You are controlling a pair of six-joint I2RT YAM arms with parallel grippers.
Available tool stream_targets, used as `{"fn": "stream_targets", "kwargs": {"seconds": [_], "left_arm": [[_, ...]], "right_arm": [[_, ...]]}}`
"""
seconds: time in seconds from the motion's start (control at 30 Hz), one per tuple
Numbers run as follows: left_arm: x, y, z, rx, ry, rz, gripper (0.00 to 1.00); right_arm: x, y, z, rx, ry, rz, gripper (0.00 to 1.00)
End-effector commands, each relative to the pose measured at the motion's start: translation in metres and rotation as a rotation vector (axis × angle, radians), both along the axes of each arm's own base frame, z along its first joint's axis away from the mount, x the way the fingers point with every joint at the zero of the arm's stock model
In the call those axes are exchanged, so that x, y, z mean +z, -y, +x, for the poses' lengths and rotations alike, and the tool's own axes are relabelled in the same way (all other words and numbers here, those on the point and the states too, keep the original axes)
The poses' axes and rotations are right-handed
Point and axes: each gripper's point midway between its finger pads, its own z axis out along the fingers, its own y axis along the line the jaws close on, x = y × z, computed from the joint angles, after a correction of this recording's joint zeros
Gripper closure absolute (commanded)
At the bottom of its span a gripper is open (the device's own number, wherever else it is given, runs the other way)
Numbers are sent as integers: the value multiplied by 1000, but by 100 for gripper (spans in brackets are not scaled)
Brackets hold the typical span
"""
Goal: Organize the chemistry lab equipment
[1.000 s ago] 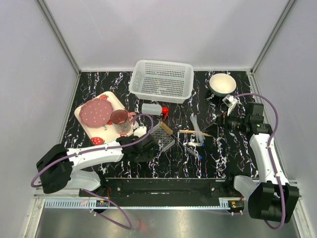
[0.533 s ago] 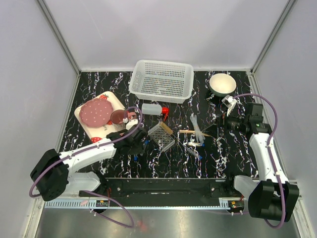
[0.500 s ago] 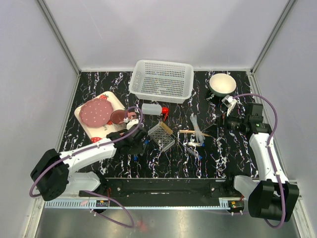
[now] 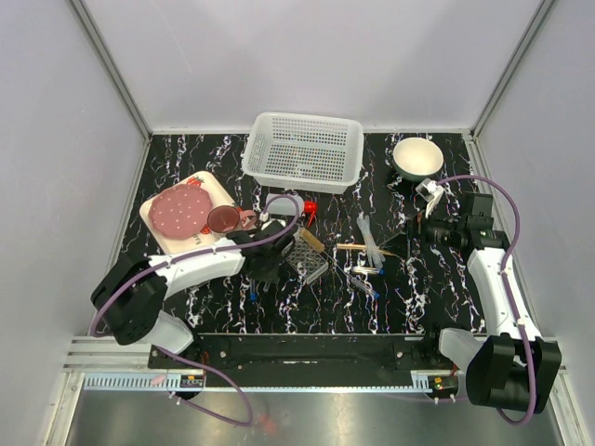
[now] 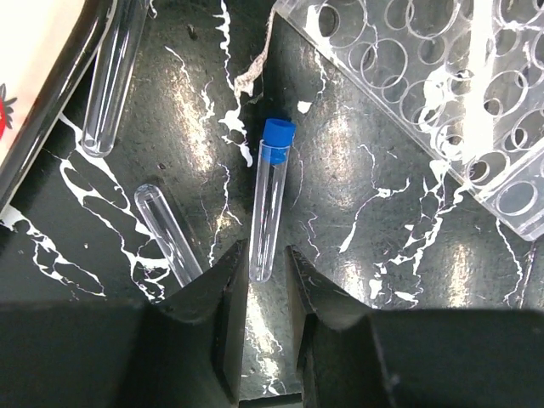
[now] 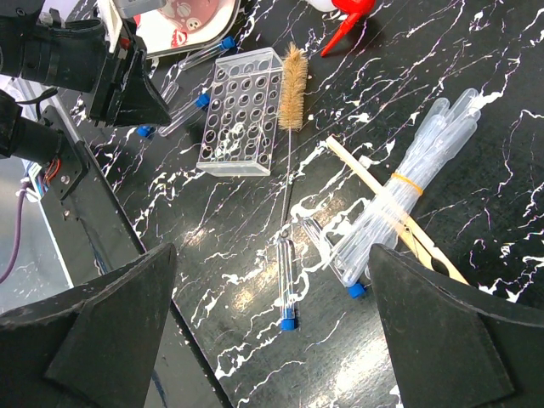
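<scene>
Test tube (image 5: 270, 204), blue-capped, lies flat on the black marbled table (image 5: 365, 212). Its cap points to the top of the left wrist view, and it sits just left of the clear tube rack (image 5: 433, 93). My left arm reaches from the lower left toward the centre of the overhead view. The left gripper (image 5: 265, 255) is tipped down with its fingers slightly apart (not pinching, as far as I can see), and the tube's round end lies between their tips. At the right, my right gripper (image 6: 268, 255) is spread wide above the table.
</scene>
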Motion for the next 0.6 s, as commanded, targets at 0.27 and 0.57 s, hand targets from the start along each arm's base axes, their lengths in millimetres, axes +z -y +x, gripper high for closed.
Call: {"fn": "stream_targets", "kwargs": {"seconds": [0.27,0.57], "left_arm": [[-5,5,4,-84,-34,44,73],[-18,8,0,-82,-57,27,72]], "right_arm": [[-1,1,6,5,34,-20,0],[-1,1,5,9,35,-18,0]]}}
